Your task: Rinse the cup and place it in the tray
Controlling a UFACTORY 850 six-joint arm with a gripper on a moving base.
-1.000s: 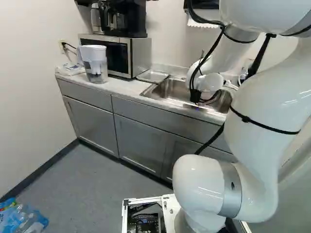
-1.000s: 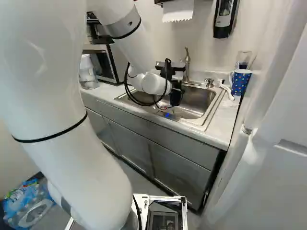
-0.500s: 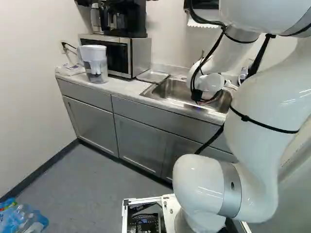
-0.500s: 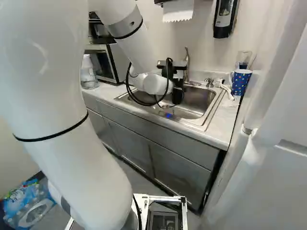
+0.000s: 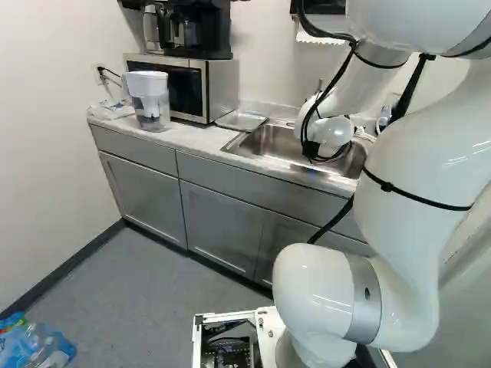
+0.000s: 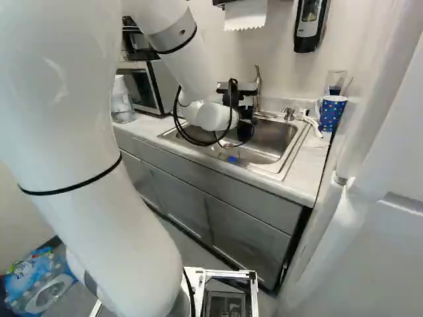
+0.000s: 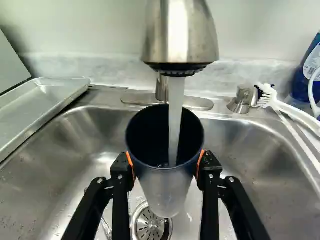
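Observation:
In the right base view the black gripper hangs low over the sink, its fingertips hidden. The wrist view has the gripper shut on the cup, orange pads pressing its two sides near the rim. Dark blue inside and greyish outside, the cup has its open mouth under the faucet. A stream of water falls into it. Beside the basin lies a shallow metal tray, also visible behind the sink's corner in the left base view.
The steel sink surrounds the gripper, its drain below the cup. A faucet handle and a white brush are beside the faucet. On the counter stand a pitcher, a microwave and a blue patterned cup.
In the right base view the arm's wrist and gripper have shifted very slightly rightward over the sink, and the cable by the gripper has moved. The base has stayed put.

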